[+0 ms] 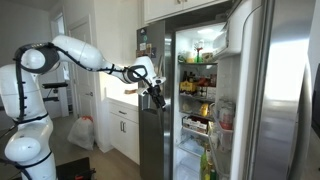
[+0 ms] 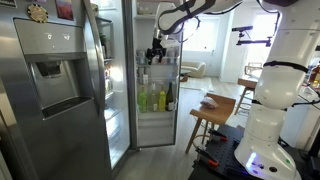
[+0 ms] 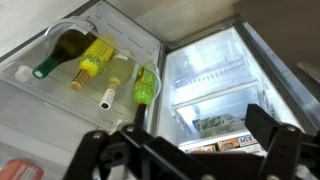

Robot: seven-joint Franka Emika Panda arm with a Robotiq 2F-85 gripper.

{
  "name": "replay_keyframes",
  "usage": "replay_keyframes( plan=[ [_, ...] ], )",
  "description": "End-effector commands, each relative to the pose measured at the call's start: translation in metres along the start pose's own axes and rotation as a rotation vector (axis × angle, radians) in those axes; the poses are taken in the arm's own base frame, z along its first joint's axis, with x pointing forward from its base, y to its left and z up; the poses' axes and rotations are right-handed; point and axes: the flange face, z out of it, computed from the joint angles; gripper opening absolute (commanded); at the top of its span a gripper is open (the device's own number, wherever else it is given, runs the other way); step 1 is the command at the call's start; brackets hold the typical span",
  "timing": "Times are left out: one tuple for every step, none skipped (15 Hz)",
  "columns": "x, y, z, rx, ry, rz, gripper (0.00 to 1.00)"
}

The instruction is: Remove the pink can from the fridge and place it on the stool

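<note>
Nearest the wrist camera, the gripper (image 3: 178,128) shows its two dark fingers (image 3: 100,145) spread wide apart with nothing between them, so it is empty. Beyond them lies the bright interior of the fridge (image 3: 210,80), and to one side a door shelf (image 3: 30,80) holding bottles (image 3: 95,60) on their sides as the view has them. In both exterior views the fridge (image 1: 280,90) (image 2: 60,80) stands with one door open. The arm (image 1: 90,55) reaches in towards the opening, and the gripper (image 1: 155,95) (image 2: 156,50) hangs at the height of the upper shelves, close to the door compartments. The pink can cannot be picked out with certainty. A pinkish patch (image 3: 14,168) at the lower edge of the wrist view may be it, but it is too cut off to tell. The stool (image 2: 218,103) stands on the floor near the robot's base, well apart from the gripper, with no can on its wooden seat. By this showing the task is at its beginning: the approach is under way, while grasping the can, drawing it out, carrying it over and setting it down are all left to do.
</note>
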Motion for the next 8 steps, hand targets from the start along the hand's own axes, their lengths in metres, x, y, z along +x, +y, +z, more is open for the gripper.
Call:
replay_keyframes(
  plan=[
    [0.065, 0.003, 0.013, -0.029, 0.049, 0.086, 1.00],
    [0.080, 0.005, 0.015, -0.037, 0.062, 0.113, 1.00],
    [0.092, 0.007, 0.017, -0.043, 0.073, 0.134, 1.00],
    [0.104, 0.009, 0.019, -0.052, 0.086, 0.159, 1.00],
    [0.116, 0.010, 0.020, -0.060, 0.098, 0.181, 1.00],
    [0.125, 0.013, 0.021, -0.069, 0.110, 0.202, 1.00],
    [0.134, 0.016, 0.022, -0.081, 0.123, 0.222, 1.00],
    [0.141, 0.021, 0.022, -0.089, 0.134, 0.241, 1.00]
  ],
)
